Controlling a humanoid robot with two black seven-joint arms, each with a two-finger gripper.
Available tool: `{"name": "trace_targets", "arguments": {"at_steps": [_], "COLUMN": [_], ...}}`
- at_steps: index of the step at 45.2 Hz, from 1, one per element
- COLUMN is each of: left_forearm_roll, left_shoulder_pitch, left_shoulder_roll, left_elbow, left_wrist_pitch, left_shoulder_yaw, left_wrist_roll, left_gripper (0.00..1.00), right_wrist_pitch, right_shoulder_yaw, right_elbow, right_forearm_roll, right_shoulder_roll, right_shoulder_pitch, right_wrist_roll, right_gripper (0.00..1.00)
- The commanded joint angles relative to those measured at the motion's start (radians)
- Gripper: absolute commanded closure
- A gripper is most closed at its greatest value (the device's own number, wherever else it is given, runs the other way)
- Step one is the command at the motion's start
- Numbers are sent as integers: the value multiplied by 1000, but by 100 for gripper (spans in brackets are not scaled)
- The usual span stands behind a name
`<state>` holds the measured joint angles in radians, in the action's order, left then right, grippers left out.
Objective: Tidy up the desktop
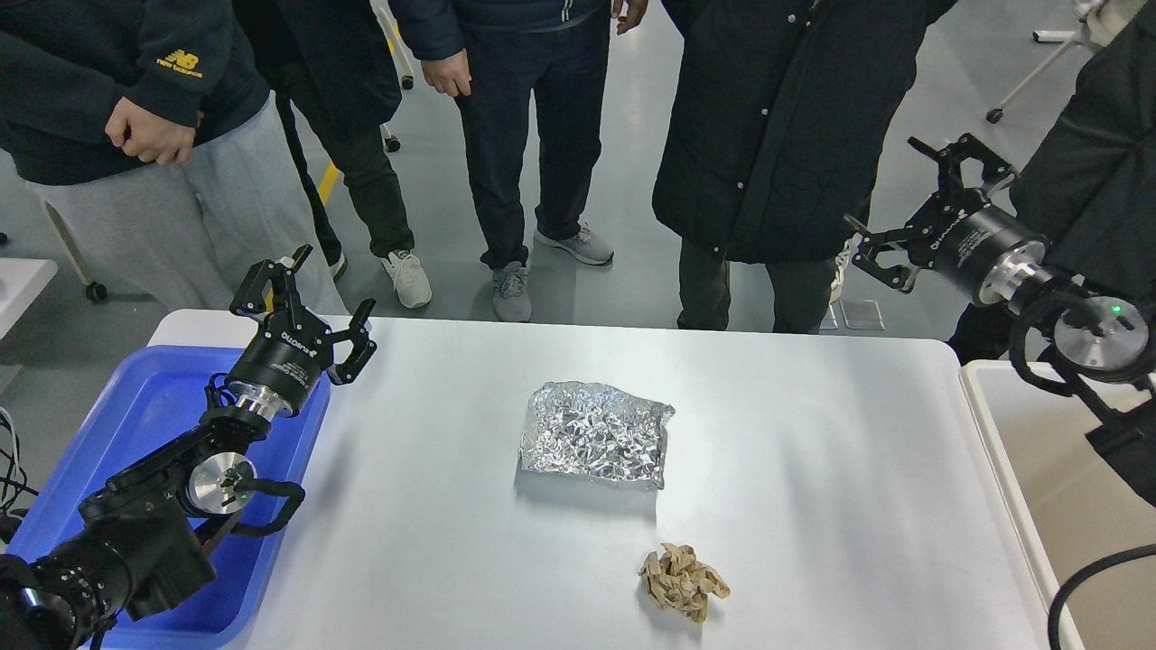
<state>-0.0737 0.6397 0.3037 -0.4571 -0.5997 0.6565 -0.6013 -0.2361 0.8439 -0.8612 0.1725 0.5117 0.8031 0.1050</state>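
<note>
The white desktop fills the middle of the head view. A crumpled sheet of silver foil lies at its centre. A crumpled ball of brown paper lies nearer me, just right of centre. My left gripper is open and empty, raised over the desktop's far left corner beside the blue tray. My right gripper is open and empty, held up past the desktop's far right corner, well away from both scraps.
A blue plastic tray sits at the desktop's left edge under my left arm. A beige bin stands at the right edge. Several people stand close behind the far edge of the desktop.
</note>
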Motion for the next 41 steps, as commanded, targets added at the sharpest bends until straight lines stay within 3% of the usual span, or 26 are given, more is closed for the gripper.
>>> {"name": "trace_targets", "arguments": {"at_steps": [1,17,41], "left_forearm_roll": [0,0,0], "left_shoulder_pitch": [0,0,0], "left_shoulder_roll": [0,0,0], "left_elbow": [0,0,0], "left_wrist_pitch": [0,0,0], "left_shoulder_yaw": [0,0,0], "left_wrist_roll": [-2,0,0], "left_gripper": [0,0,0], "right_wrist_pitch": [-22,-29,-69], "right_shoulder_yaw": [40,40,40], "right_elbow": [-35,-10,-7], "right_forearm_roll": [-1,-2,-2], "right_shoulder_roll": [-108,-203,-228], "right_shoulder_pitch": [-24,-104,-191], "right_wrist_roll": [-1,-1,-1], "right_gripper": [0,0,0]}}
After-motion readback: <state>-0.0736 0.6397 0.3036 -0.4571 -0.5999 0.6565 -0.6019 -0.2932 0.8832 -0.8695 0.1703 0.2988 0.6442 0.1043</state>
